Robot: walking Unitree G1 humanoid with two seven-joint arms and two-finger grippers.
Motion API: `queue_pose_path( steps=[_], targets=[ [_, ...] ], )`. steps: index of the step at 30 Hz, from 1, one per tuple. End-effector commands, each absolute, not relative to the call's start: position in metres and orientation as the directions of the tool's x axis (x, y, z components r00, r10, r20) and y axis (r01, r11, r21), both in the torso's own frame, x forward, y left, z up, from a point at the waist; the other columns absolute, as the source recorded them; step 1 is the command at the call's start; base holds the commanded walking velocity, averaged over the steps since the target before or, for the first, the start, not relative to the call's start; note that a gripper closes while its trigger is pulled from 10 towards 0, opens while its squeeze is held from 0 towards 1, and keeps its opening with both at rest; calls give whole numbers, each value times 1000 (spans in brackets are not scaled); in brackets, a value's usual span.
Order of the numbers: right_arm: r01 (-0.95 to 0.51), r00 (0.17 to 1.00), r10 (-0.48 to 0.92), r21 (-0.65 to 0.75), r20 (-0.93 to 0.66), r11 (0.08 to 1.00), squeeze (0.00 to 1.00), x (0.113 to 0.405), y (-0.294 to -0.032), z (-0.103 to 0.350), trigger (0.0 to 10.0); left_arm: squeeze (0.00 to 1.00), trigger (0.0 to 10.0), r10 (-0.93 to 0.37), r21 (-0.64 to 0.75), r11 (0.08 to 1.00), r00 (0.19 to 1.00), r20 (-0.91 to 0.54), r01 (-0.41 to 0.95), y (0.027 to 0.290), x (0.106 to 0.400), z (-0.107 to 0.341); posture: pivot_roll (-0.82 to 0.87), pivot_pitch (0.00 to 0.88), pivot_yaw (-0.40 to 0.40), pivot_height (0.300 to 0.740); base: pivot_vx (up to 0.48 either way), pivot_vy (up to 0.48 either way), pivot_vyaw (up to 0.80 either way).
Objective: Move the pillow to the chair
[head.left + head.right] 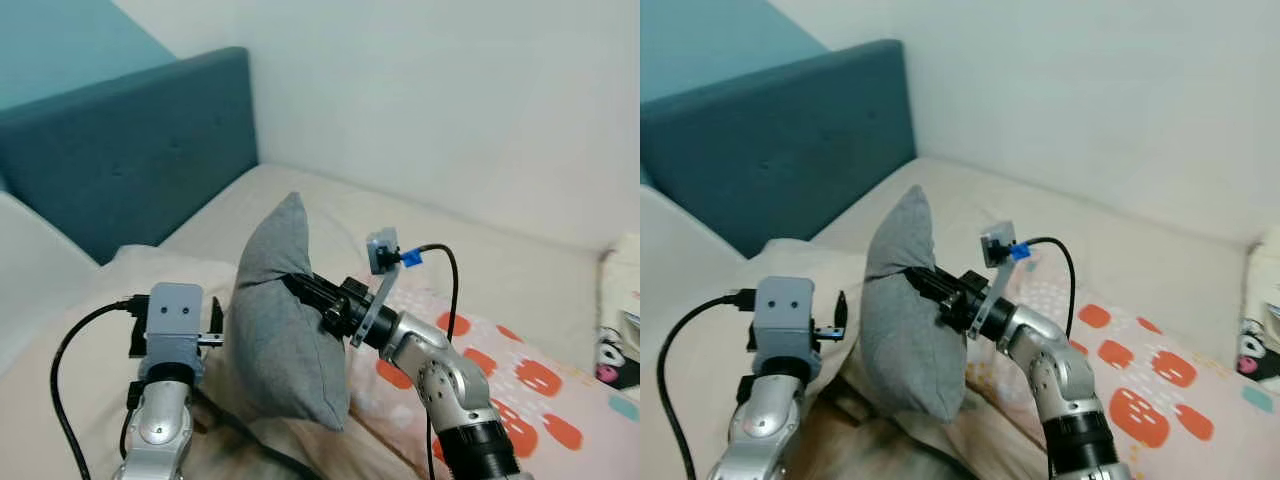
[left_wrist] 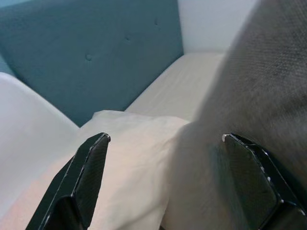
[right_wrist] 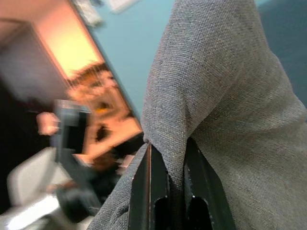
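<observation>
The right gripper (image 3: 168,165) pinches a fold of the grey pillow (image 1: 285,320) between nearly shut fingers (image 3: 144,191) — a bunched ridge of cloth gives thin fingers something to bite on a thing too bulky to span. The pillow hangs on edge above the bed (image 1: 480,260), its upper corner pointing to 12 o'clock, soft and coarse-woven, sagging around the grip. At its 9 o'clock the left gripper (image 2: 163,143) holds its fingers wide apart, one touching the pillow's flank, gripping nothing — probably ready to steady the load. Below lie a cream sheet (image 2: 129,143) and a quilt with orange spots (image 1: 530,385); the teal padded headboard (image 1: 130,150) sits at 10 o'clock.
</observation>
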State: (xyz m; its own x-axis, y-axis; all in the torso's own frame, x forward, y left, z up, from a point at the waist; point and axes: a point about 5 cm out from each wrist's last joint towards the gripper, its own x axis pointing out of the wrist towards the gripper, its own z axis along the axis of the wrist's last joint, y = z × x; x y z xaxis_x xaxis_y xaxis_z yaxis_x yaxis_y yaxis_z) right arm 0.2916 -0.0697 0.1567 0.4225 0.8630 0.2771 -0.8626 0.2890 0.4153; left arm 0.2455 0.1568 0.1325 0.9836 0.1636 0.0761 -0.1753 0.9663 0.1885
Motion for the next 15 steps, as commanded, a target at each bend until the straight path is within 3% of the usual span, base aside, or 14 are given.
queue_pose_path(
  steps=[1, 15],
  targets=[
    [-909, 325, 862, 380, 388, 172, 0, 285, -63, 174, 10000, 0, 10000, 137, 206, 967, 987, 84, -152, 154, 246, 133, 132, 0, -32, 735, 0, 0, 744],
    [-911, 263, 851, 407, 455, 64, 0, 282, -61, 178, 10000, 0, 10000, 111, 176, 977, 991, 70, -122, 152, 247, 130, 134, 0, -33, 735, 0, 0, 712]
  ],
)
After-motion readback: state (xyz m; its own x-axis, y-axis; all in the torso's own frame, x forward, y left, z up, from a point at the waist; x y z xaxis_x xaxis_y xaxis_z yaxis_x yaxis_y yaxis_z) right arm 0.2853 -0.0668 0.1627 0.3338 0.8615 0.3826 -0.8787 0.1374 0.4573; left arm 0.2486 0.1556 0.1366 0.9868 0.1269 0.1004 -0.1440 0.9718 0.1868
